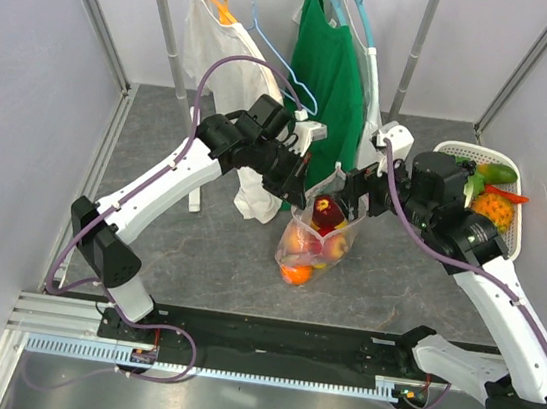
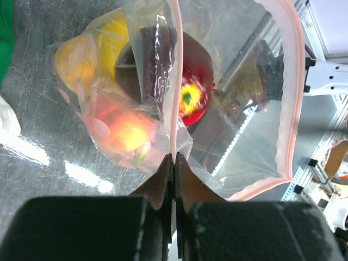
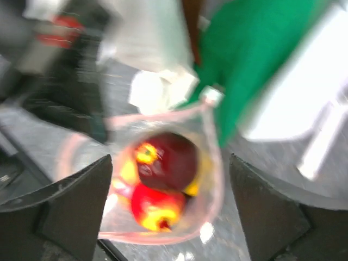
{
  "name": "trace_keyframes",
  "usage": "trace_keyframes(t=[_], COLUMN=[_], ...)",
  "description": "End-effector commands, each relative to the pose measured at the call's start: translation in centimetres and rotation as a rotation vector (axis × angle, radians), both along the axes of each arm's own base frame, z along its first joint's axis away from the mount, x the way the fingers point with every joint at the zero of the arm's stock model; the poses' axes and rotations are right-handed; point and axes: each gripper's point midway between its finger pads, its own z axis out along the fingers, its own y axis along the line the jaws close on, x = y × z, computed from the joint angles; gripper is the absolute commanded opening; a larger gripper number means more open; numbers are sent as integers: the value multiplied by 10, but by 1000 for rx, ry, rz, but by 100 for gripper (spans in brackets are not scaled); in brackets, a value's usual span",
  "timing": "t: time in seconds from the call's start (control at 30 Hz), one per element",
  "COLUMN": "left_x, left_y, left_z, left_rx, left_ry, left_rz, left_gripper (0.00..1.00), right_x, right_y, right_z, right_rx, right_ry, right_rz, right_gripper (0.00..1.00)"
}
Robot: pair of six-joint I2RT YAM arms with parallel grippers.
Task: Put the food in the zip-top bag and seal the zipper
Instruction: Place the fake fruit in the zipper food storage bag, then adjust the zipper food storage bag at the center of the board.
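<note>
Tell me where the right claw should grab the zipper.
I'd take the zipper on the mouth's free side, opposite where the left claw pinches it. Come down from above with the open right claw: the strip stands as a thin upturned rim, one finger each side.

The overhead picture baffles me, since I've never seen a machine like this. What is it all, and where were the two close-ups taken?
Two robot arms are bolted at the table's near edge; that camera looks down from above and behind them. The close-ups come from a camera on each wrist. The left hand is shut on the pink edge of a clear zip-top bag holding toy fruit. The right hand is open, looking down into the bag's mouth. More toy food lies in the white basket at right; clothes hang behind.
</note>
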Motion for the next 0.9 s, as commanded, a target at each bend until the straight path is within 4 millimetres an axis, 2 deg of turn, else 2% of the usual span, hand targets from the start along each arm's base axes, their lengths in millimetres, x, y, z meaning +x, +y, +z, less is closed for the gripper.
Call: trace_keyframes(t=[0.0,0.03,0.1,0.13,0.2,0.23,0.27,0.3,0.33,0.4,0.43,0.5,0.53,0.57,0.6,0.67,0.7,0.83,0.87], left_x=[-3,-4,-5,-6,-8,-10,-12,-15,-16,-25,-26,-34,-34,-43,-43,-46,-50,-53,-54], left_y=[3,4,5,5,6,5,5,4,2,0,-3,-7,-10,-6,-12,-13,-13,-13,-14], left_z=[22,23,21,21,20,21,23,25,32,37,51,51,70,69,65,68,69,66,67], left_rx=[-54,-56,-53,-53,-52,-54,-59,-63,-72,-65,-81,-67,-99,-78,-79,-87,-99,-110,-122], left_ry=[-94,-101,-103,-103,-103,-100,-109,-112,-132,-163,-196,-167,-192,-161,-136,-160,-156,-122,-112], left_rz=[-52,-54,-64,-68,-78,-87,-99,-115,-130,-180,-195,-253,-268,-306,-330,-371,-391,-378,-374], left_gripper=[2,2,2,2,2,2,2,2,2,2,2,2,2,2,4,9,14,28,37], right_x=[21,21,14,7,-5,-11,-16,-25,-28,-38,-42,-49,-48,-53,-51,-49,-48,-45,-43], right_y=[-41,-50,-44,-42,-29,-25,-21,-12,-9,0,8,12,16,17,17,19,22,24,24], right_z=[-24,-32,-43,-48,-52,-54,-54,-48,-43,-20,-5,12,23,31,25,27,14,-11,-13], right_rx=[-86,-102,-95,-94,-68,-59,-46,-10,21,98,173,255,306,361,383,443,447,456,462], right_ry=[102,147,216,252,303,324,336,350,361,338,344,333,317,336,362,373,402,450,448], right_rz=[-217,-235,-181,-148,-57,-28,5,64,77,124,143,149,154,137,114,74,64,1,-14], right_gripper=[90,86,77,63,46,22,9,0,0,0,0,0,0,0,0,0,0,0,0])
